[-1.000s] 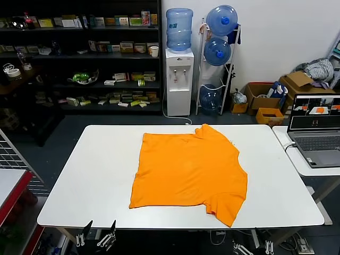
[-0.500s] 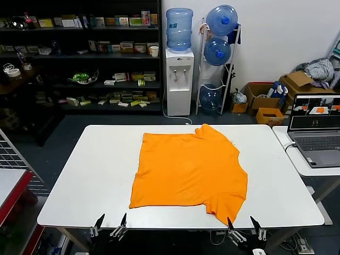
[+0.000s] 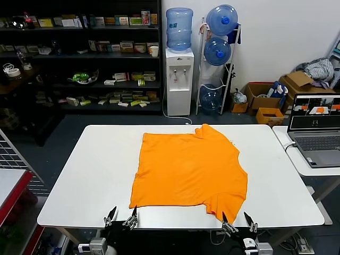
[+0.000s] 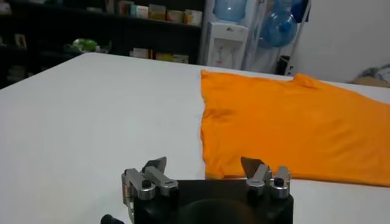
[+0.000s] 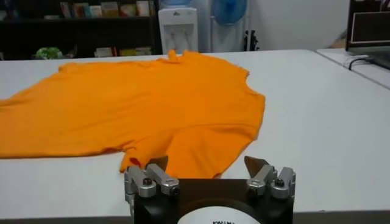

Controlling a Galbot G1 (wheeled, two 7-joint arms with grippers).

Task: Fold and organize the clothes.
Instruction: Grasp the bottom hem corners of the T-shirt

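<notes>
White table: orange T-shirt flat; laptop beside.

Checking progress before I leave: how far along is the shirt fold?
Done: the orange T-shirt lies spread flat on the white table, no fold made. In hand: nothing; the left hand and right hand are open at the near table edge, one by each near corner of the shirt. Left: every fold and the tidying.

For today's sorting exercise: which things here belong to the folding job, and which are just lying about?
Job: orange T-shirt, white table, left gripper and right gripper, both open at the near edge.
Lying about: laptop, water dispenser, shelves, cardboard boxes.
</notes>
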